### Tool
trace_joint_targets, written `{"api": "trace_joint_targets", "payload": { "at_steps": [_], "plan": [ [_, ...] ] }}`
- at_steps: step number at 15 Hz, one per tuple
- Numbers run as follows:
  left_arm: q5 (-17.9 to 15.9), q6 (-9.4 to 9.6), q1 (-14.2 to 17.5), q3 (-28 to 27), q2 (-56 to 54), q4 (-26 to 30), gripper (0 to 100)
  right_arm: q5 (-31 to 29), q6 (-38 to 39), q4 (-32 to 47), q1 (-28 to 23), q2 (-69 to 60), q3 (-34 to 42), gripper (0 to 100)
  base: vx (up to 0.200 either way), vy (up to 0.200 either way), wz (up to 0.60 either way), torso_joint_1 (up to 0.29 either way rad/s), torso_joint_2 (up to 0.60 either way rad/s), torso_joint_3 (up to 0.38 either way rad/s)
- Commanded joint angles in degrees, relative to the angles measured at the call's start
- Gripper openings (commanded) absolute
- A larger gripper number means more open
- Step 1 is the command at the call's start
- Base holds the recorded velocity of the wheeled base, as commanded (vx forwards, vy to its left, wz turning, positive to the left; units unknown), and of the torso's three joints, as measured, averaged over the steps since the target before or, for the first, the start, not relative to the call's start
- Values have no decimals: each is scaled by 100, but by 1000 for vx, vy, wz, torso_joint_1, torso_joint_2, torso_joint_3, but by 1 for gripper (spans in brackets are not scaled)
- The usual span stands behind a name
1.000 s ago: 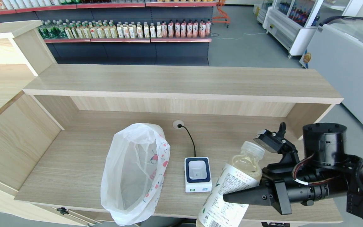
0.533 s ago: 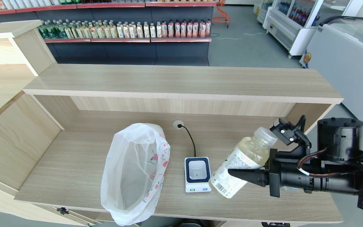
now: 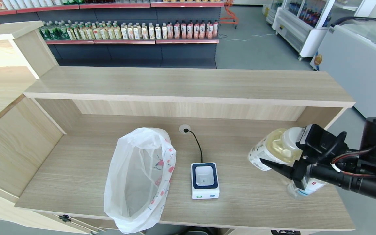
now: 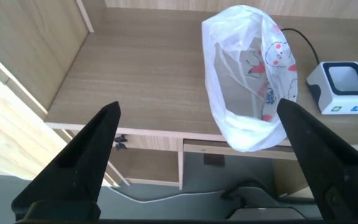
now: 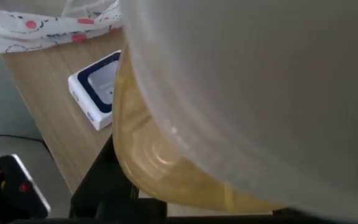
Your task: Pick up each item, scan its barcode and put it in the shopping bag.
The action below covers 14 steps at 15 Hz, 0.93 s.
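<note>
My right gripper (image 3: 273, 160) is shut on a clear bottle of pale yellow drink (image 3: 271, 148) with a white label, held tilted above the right part of the counter, right of the scanner (image 3: 204, 180). In the right wrist view the bottle (image 5: 229, 124) is very close, with the scanner (image 5: 95, 87) beyond it. The white plastic shopping bag (image 3: 140, 176) stands open left of the scanner. My left gripper (image 4: 197, 162) hangs open off the counter's front edge, near the bag (image 4: 247, 74). A second clear bottle (image 3: 305, 190) lies on the counter under the right arm, partly hidden.
The wooden counter (image 3: 77, 169) has side walls and a raised ledge (image 3: 188, 85) along the back. The scanner's black cable (image 3: 196, 143) runs to a hole at the back. Bare wood lies left of the bag and between scanner and bottle.
The right gripper has carried the bottle from the counter's front edge, past the scanner's right side, farther right and back. The bottle has tipped nearer to upright. Bag and scanner have not moved.
</note>
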Motion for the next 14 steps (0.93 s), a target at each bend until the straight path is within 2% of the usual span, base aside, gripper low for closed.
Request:
{"api": "trace_joint_targets", "payload": {
  "at_steps": [1,3,5,8,14],
  "plan": [
    [0,0,2,1,-2,-1,100,20,-592,-609,-10,16,142,0,0,0,0,0,0,0],
    [0,0,2,1,-2,-1,100,47,-1128,-1154,263,140,344,0,0,0,0,0,0,0],
    [0,0,2,1,-2,-1,100,20,-1356,-1233,456,140,503,0,0,0,0,0,0,0],
    [0,0,2,1,-2,-1,100,-6,-1550,-1242,447,131,749,0,0,0,0,0,0,0],
    [0,9,2,1,-2,-1,100,-6,-1761,-1250,430,201,714,0,0,0,0,0,0,0]
  ]
}}
